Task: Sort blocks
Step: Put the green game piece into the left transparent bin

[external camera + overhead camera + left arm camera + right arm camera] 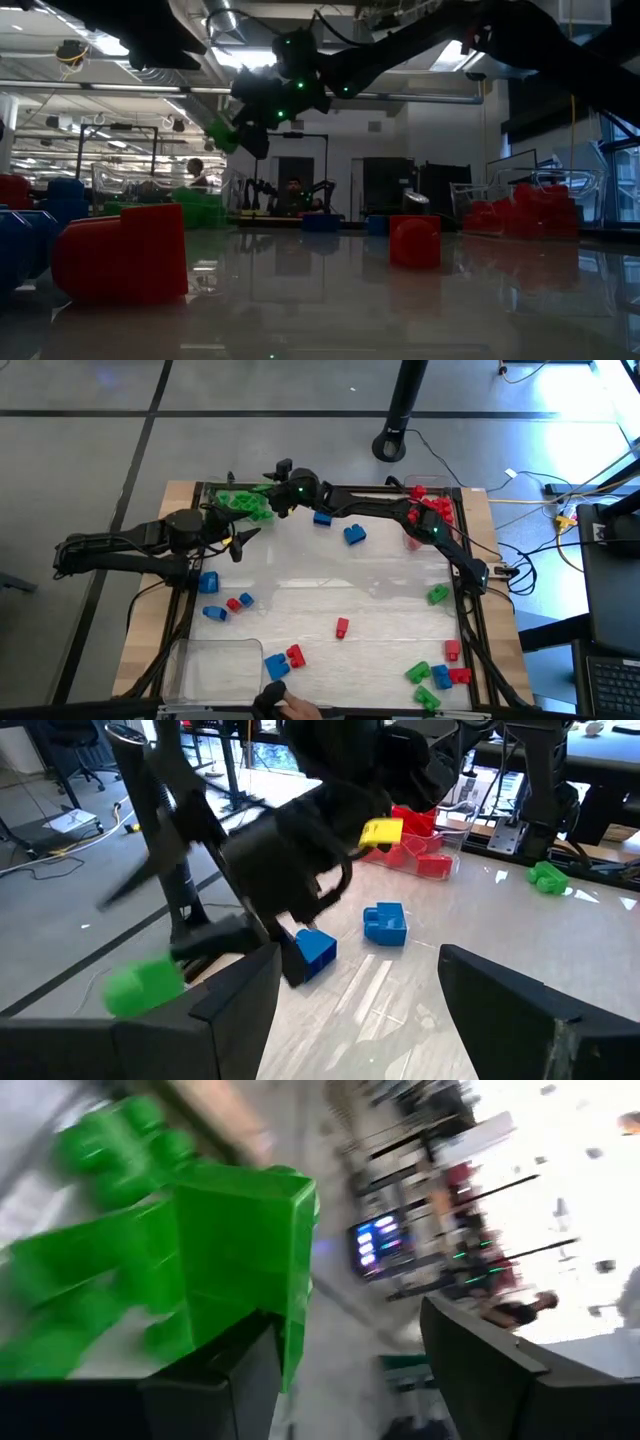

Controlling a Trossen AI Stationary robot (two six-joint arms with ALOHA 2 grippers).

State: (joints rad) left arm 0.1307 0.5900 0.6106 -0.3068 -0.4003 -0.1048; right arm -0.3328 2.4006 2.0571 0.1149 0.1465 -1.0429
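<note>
Right gripper (268,503) reaching across to the far left corner, over the pile of green blocks (243,504) in the clear tray (208,491) there. Fingers parted, a green block (240,1250) sitting just off one finger (215,1380) in the wrist view; held or loose, cannot tell. Left gripper (243,540) hanging part open just near of the green pile, nothing in it. Red blocks (430,503) heaped in the far right tray. Two blue blocks (339,526) lying loose at the far middle. More red, green and blue blocks (437,677) scattered across the near half of the table (380,600). Another clear tray (205,670) at the near left corner.
</note>
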